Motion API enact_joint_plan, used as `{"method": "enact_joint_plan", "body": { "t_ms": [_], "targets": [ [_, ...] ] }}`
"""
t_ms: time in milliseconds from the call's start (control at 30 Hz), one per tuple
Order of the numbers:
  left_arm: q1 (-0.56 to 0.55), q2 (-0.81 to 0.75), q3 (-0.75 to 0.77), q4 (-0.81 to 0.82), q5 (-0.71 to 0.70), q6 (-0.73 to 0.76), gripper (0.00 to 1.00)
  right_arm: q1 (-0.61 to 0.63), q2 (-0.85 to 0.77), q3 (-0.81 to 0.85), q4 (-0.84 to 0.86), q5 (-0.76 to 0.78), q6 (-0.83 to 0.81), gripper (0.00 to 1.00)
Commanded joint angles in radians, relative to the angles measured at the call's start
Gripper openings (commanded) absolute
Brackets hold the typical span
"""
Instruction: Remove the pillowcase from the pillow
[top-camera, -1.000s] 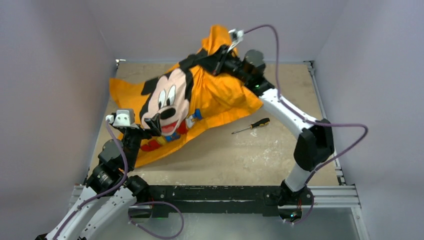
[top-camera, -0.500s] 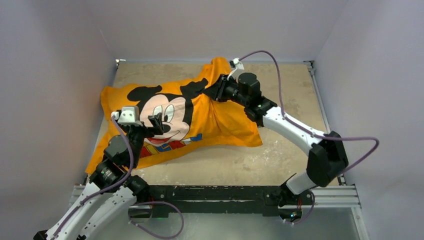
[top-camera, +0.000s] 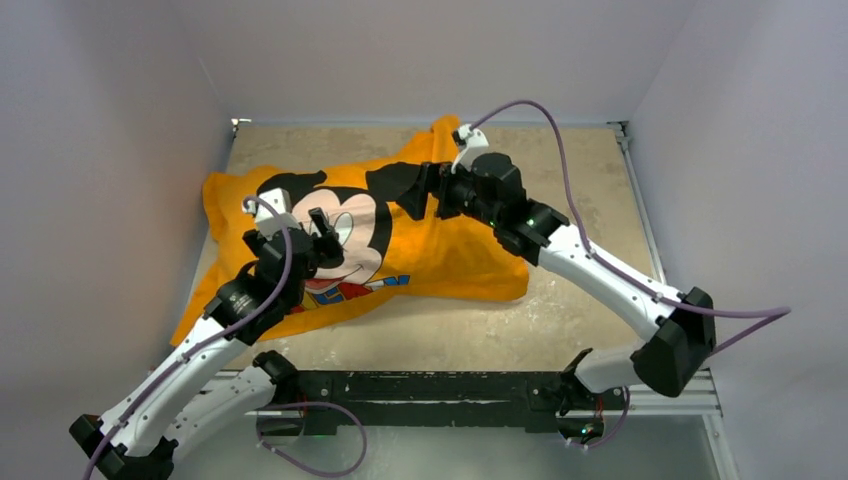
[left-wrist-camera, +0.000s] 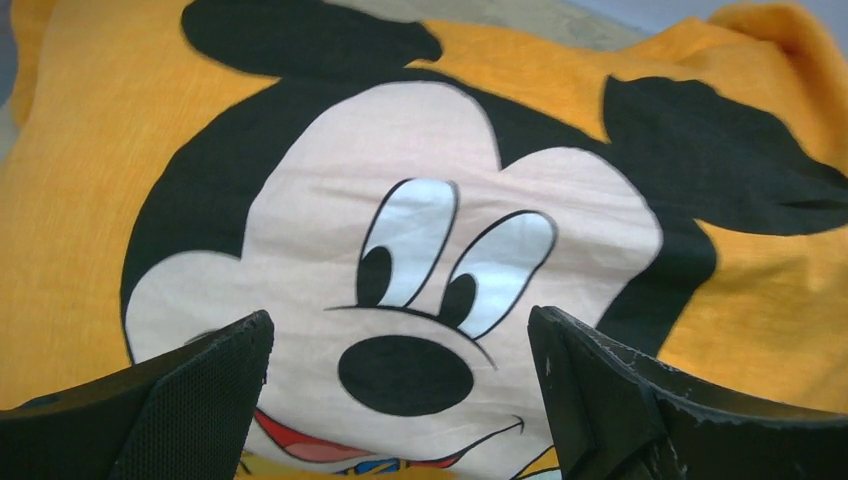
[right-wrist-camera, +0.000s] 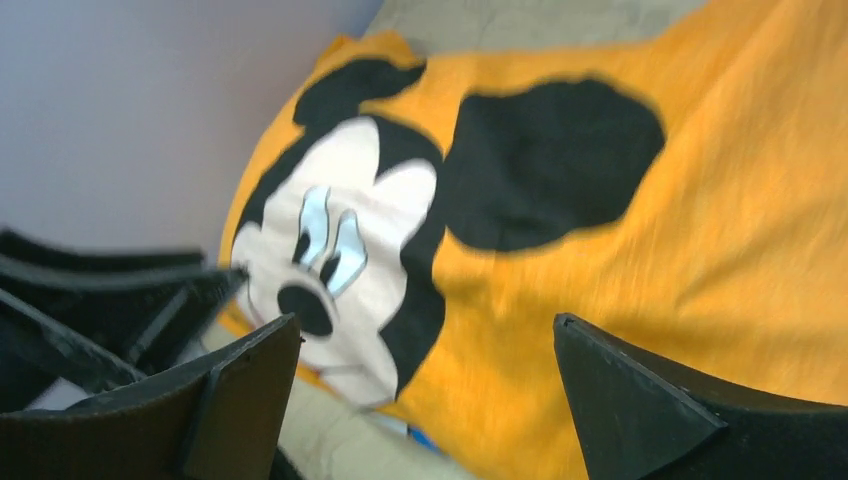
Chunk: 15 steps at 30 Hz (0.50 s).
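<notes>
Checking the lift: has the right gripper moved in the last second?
Yes. The right gripper came nearer, from past the table's far edge to over the pillowcase.

The pillow is not inside the pillowcase, whose open end cannot be made out in any view, whose Mickey print is smeared by blur in the right wrist view and cut off below the mouth in the left wrist view, and whose coloured lettering is too small to read from above.
</notes>
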Motion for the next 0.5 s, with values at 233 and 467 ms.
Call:
{"method": "enact_joint_plan", "body": {
  "t_ms": [233, 467],
  "targets": [
    [-0.003, 0.021, -0.013, -0.311, -0.05, -0.53, 0.98, -0.208, 0.412, 0.58, 0.005, 0.054, -0.311, 0.99],
    [-0.002, 0.026, -0.126, -0.196, -0.008, -0.555, 0.99, -0.212, 0.781, 0.894, -0.105, -0.021, -0.362, 0.99]
  ]
}}
